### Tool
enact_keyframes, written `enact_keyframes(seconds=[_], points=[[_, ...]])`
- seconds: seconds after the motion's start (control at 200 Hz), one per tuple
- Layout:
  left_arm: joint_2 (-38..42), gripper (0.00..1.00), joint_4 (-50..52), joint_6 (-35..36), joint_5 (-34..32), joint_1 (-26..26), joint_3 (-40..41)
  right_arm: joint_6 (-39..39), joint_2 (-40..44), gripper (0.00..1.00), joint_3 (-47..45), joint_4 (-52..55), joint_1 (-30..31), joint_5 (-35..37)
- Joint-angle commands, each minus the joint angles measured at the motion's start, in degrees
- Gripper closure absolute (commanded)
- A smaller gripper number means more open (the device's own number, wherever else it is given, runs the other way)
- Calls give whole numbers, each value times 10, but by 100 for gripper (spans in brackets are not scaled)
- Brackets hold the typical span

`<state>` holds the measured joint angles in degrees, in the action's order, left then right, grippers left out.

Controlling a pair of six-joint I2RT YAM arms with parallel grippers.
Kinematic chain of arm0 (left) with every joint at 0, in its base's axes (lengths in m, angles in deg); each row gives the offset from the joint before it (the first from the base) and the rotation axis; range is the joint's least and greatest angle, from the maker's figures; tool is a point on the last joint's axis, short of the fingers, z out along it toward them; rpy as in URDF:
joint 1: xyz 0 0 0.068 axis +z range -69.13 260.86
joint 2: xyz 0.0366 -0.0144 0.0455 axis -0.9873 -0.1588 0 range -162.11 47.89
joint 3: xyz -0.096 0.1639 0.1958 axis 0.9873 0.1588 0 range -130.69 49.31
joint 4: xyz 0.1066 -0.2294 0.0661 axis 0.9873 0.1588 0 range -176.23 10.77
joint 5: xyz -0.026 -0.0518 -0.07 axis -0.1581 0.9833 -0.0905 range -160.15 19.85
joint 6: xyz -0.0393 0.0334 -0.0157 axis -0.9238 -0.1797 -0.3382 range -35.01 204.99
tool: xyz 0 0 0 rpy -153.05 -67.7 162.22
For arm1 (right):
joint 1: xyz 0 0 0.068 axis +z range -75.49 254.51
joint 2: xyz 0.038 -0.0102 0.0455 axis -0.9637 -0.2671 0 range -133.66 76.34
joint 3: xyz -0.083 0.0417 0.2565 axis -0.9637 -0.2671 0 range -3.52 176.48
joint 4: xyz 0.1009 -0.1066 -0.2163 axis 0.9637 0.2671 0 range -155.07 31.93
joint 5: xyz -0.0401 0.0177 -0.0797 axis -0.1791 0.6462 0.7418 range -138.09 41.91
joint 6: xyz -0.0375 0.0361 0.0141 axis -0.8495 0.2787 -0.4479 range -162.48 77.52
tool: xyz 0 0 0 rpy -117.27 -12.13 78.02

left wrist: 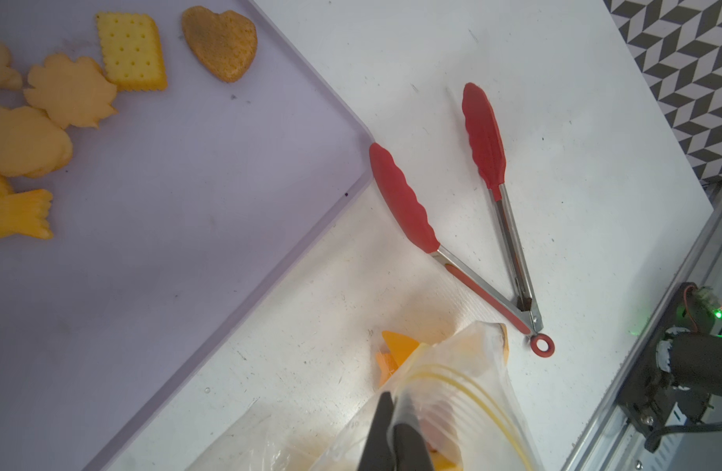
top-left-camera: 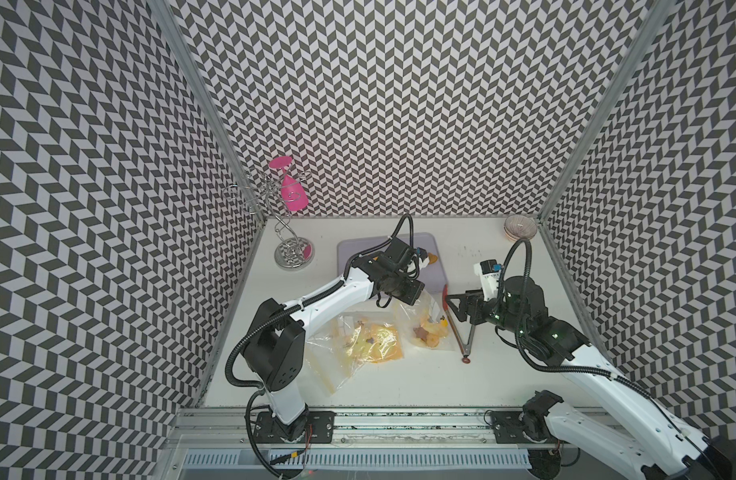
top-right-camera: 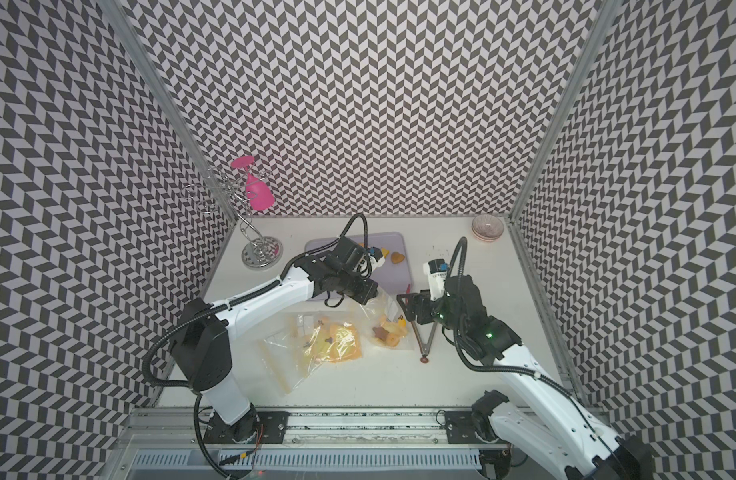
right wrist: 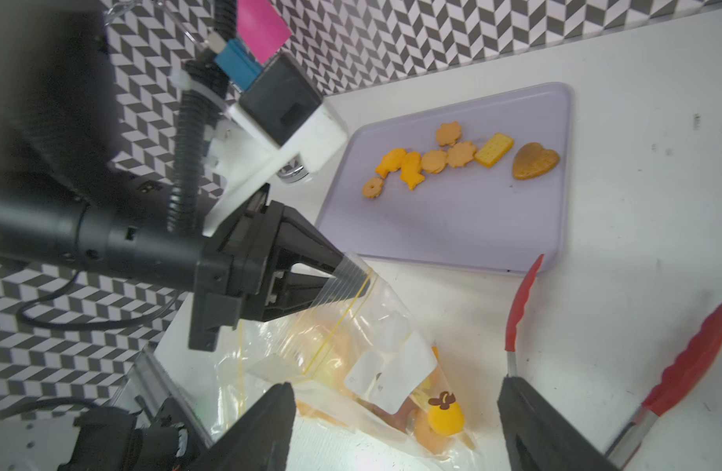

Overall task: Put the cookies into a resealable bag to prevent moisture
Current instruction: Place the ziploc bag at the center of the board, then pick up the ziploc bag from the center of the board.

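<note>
Several yellow-orange cookies (right wrist: 453,157) and a browner heart lie on a lilac tray (right wrist: 473,236) at the back of the table; the left wrist view shows them too (left wrist: 131,51). A clear resealable bag (right wrist: 351,346) with a few cookies inside stands in front of the tray in both top views (top-left-camera: 424,324) (top-right-camera: 389,328). My left gripper (left wrist: 394,401) is shut on the bag's zip rim and holds it up (right wrist: 343,269). My right gripper (right wrist: 396,385) hovers open above the bag's lower part, its fingers wide on either side (top-left-camera: 455,305).
Red-tipped metal tongs (top-left-camera: 462,332) (left wrist: 404,200) lie spread open right of the bag, under my right gripper. A second crumpled bag (top-left-camera: 366,345) with yellow contents lies to the left. A wire rack holding a pink glass (top-left-camera: 291,189) and a small bowl (top-left-camera: 520,226) stand at the back corners.
</note>
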<state>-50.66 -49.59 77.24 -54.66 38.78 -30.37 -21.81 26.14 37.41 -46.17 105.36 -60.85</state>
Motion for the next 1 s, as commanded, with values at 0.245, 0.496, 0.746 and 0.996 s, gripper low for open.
enact_keyframes(seconds=[0.245, 0.496, 0.746, 0.996], points=[[84, 100, -25, 37, 20, 8, 92, -128, 62, 12, -75, -136, 127, 62], [121, 100, -52, 20, 18, 23, 153, -248, 75, 13, -130, -252, 134, 28], [130, 100, -64, 20, 42, 49, 163, -389, 17, 16, -99, -221, 163, -47], [127, 100, -70, 23, 59, 53, 165, -426, -38, 22, -71, -215, 210, 48]])
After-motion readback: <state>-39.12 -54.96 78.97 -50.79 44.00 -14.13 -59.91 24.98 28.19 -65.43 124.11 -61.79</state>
